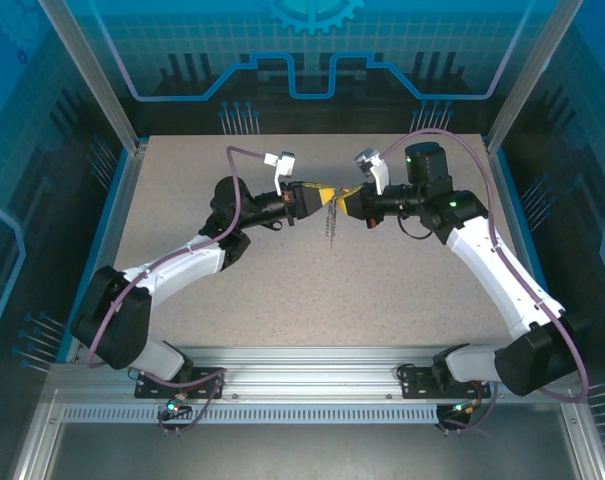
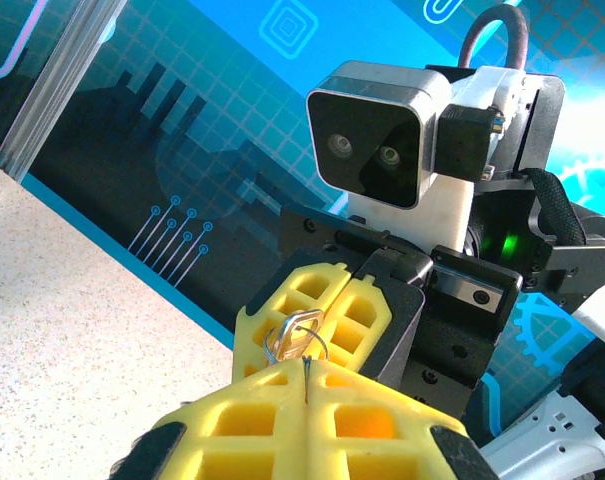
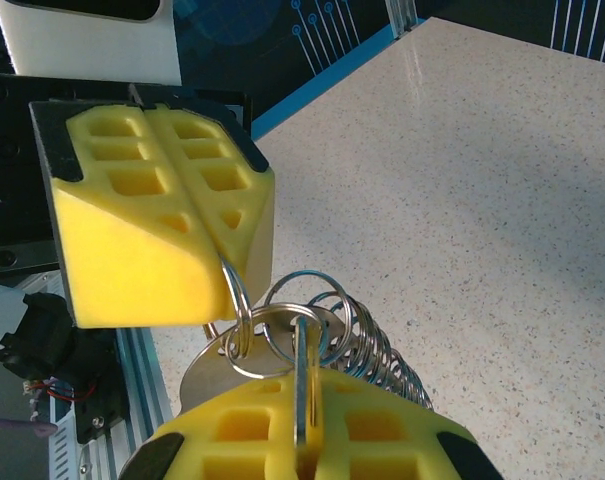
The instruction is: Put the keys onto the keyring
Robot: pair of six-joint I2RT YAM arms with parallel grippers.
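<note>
Above the middle of the table my left gripper (image 1: 320,197) and right gripper (image 1: 347,198) meet tip to tip. The keyring's chain (image 1: 332,228) hangs down between them. In the right wrist view my right gripper (image 3: 302,415) is shut on the key (image 3: 302,385), seen edge-on. My left gripper (image 3: 220,255) is shut on a silvery ring (image 3: 238,300) of the keyring, and its linked rings (image 3: 387,350) trail off to the right. In the left wrist view the key's gold head (image 2: 300,335) sticks out from the right gripper's fingers (image 2: 367,320), a thin ring wire crossing it, just beyond my left gripper (image 2: 307,368).
A speckled beige table (image 1: 282,290) lies under both arms, edged by blue rails and dark walls. A flat silvery disc (image 3: 204,378) hangs among the rings. The right arm's camera housing (image 2: 377,140) looms close in the left wrist view.
</note>
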